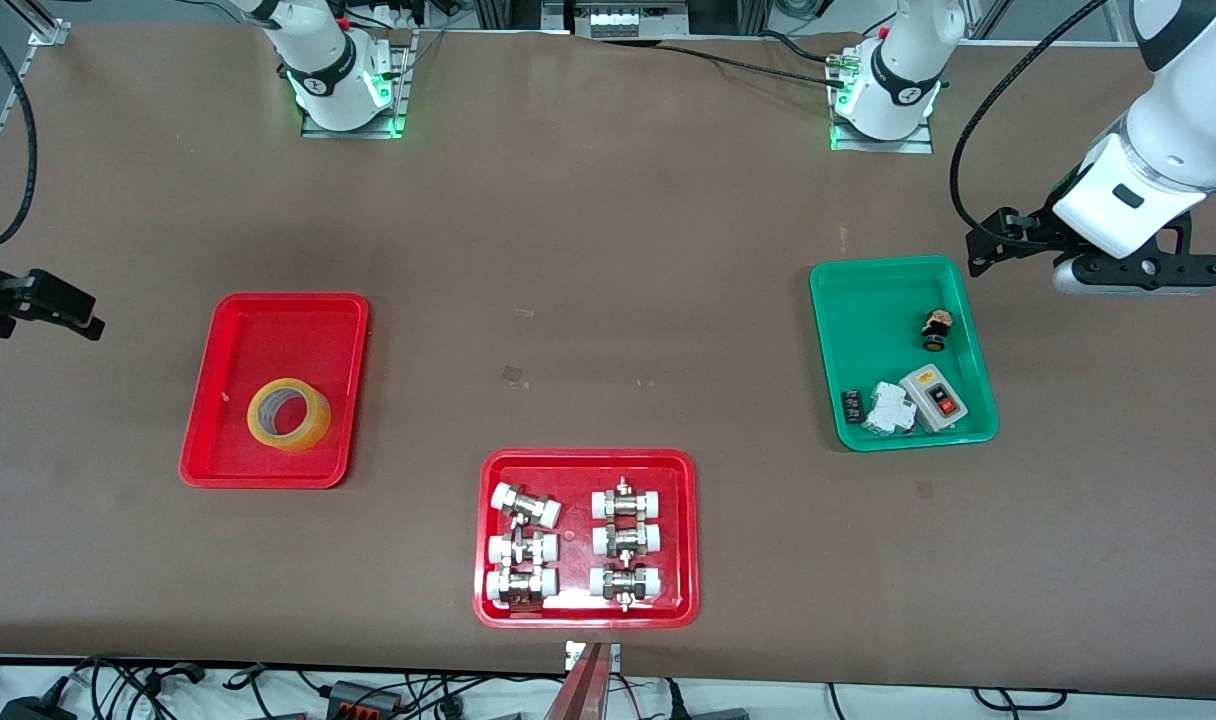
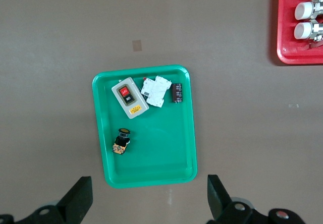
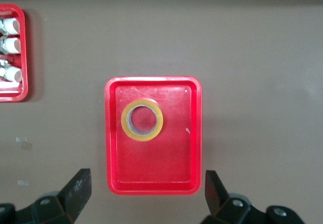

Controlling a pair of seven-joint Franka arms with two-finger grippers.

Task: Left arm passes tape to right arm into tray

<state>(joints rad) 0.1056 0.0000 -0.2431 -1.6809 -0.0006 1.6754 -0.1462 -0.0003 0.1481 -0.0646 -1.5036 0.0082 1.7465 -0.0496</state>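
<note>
The yellow tape [image 1: 288,414] lies flat in the plain red tray [image 1: 268,325] toward the right arm's end of the table. The right wrist view looks straight down on the tape [image 3: 142,119] and the tray [image 3: 151,168]. My right gripper [image 1: 68,305] hangs open in the air beside that tray, over the table's end; its jaws [image 3: 147,178] stand wide with nothing between them. My left gripper [image 1: 988,245] is up over the table beside the green tray, also open and empty [image 2: 150,182].
A green tray [image 1: 868,320] near the left arm's end holds a grey switch box [image 1: 935,398], a white part and a small black-and-yellow part. A red tray [image 1: 588,458] with several white-capped metal fittings sits nearer the front camera, mid-table.
</note>
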